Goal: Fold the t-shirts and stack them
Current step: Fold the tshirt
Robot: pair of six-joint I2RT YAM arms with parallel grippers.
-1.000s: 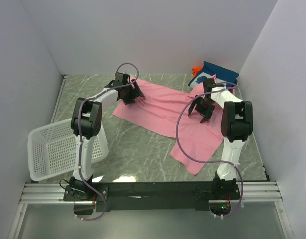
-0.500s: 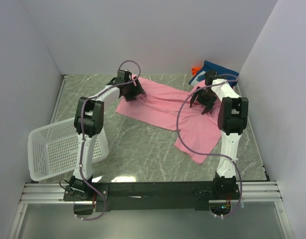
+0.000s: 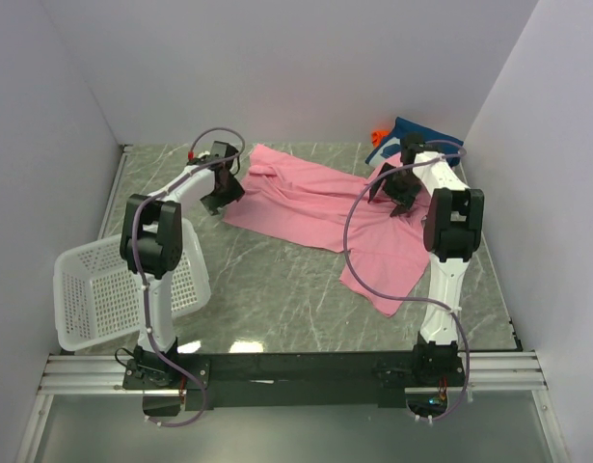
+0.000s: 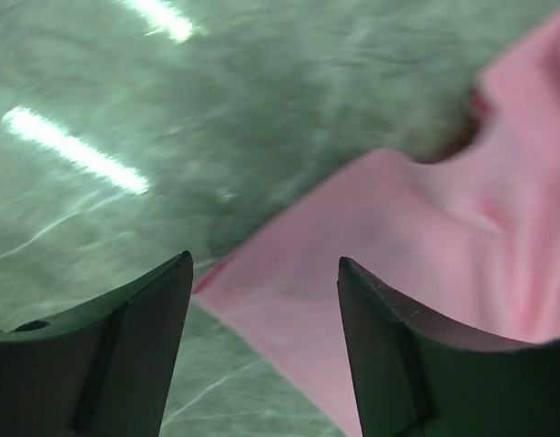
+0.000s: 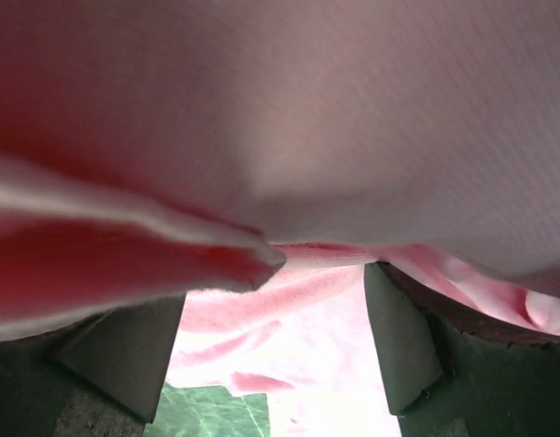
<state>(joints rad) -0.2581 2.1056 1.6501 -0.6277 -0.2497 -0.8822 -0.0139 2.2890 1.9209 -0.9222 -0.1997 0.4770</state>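
Note:
The pink t-shirt [image 3: 306, 203] lies spread and wrinkled across the back and right of the table. My left gripper [image 3: 222, 193] hovers just off its left edge. In the left wrist view its jaws [image 4: 264, 269] stand open over the shirt's corner [image 4: 425, 246], with nothing between them. My right gripper [image 3: 397, 193] is low over the shirt's right part. Its jaws [image 5: 275, 282] are wide apart, pink cloth [image 5: 307, 337] lies below them, and a fold of cloth close to the lens covers the top of that view. Folded t-shirts, navy [image 3: 426, 140] and orange [image 3: 378, 133], sit at the back right.
A white mesh basket [image 3: 94, 299] stands upright at the near left, beside the left arm's base. White walls close in the back and both sides. Green marble tabletop [image 3: 277, 289] shows in front of the shirt.
My left gripper has moved away from the shirt's far left part and swung left off the cloth. The right gripper has moved slightly toward the back, dragging the shirt's right part with it.

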